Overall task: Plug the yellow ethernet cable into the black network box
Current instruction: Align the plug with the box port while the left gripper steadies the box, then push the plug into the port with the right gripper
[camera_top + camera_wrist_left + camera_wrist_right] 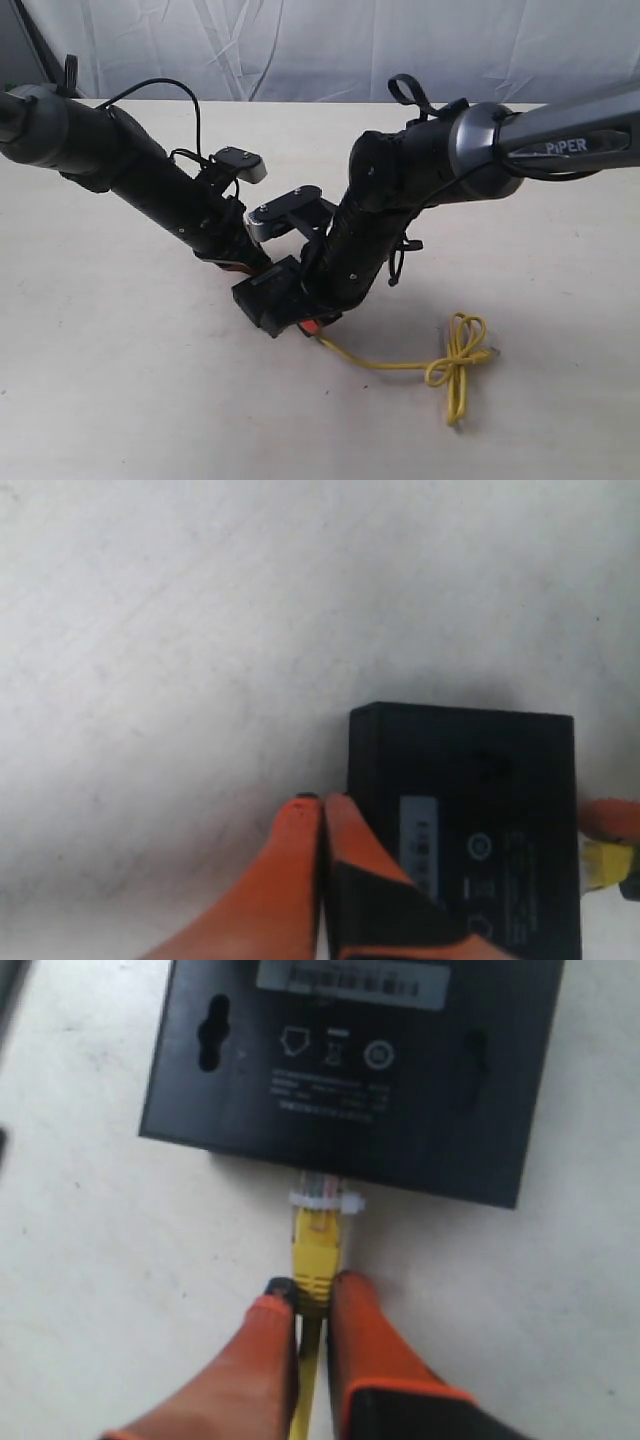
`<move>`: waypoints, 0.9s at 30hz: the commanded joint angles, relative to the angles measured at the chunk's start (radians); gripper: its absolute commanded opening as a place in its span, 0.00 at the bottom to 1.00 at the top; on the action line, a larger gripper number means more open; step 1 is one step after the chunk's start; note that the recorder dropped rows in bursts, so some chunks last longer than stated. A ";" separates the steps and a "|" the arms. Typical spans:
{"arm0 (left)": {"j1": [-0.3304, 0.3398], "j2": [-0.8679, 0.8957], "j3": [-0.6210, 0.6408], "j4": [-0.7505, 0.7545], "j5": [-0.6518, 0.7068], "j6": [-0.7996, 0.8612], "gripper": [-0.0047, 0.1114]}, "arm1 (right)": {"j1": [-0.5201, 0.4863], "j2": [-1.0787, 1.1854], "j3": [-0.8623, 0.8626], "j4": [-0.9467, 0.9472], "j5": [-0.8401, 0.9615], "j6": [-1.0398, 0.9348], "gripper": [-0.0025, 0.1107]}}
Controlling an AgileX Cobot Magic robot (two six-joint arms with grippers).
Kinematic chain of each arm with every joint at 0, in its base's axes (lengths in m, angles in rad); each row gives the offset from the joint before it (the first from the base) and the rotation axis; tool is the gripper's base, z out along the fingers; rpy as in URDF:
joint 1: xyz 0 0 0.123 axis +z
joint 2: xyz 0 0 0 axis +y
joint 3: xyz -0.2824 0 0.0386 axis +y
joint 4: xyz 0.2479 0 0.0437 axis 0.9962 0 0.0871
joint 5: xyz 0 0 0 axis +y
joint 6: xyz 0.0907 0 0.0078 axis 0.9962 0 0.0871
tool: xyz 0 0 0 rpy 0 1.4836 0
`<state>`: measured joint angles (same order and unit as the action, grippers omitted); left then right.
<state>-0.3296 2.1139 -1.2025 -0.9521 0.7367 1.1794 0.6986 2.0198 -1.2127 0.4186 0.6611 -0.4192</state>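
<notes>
The black network box [430,1110] lies flat on the table, label side up, between my two grippers [265,300]. My right gripper [312,1290] is shut on the yellow boot of the yellow ethernet cable [318,1235]. The cable's clear plug tip touches the box's side edge. In the exterior view the cable [390,365] trails right to a knotted loop [462,360]. My left gripper [322,802] is shut with nothing between its orange fingers, resting against the opposite side of the box [470,770]. The plug [603,865] shows at the box's far edge.
A pale tabletop [120,380] spreads around the box. A white curtain [300,45] hangs behind the table's far edge. Both black arms [380,220] crowd above the box and hide much of it in the exterior view.
</notes>
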 commanded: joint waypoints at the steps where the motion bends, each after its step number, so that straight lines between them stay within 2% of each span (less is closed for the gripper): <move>1: -0.012 -0.007 0.001 -0.018 0.071 0.007 0.04 | 0.000 -0.002 -0.034 -0.075 -0.057 0.073 0.01; 11: -0.012 -0.007 -0.005 -0.018 0.063 0.009 0.04 | 0.000 -0.002 -0.043 -0.148 0.050 0.078 0.01; 21: -0.012 -0.060 -0.005 -0.050 0.074 0.009 0.04 | 0.000 -0.002 -0.043 -0.186 0.024 0.080 0.01; 27: -0.012 -0.041 -0.003 -0.008 0.111 0.012 0.04 | 0.000 -0.002 -0.049 -0.172 -0.038 0.080 0.01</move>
<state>-0.3296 2.0684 -1.2064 -0.9474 0.7700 1.1880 0.7002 2.0204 -1.2489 0.2378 0.7162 -0.3411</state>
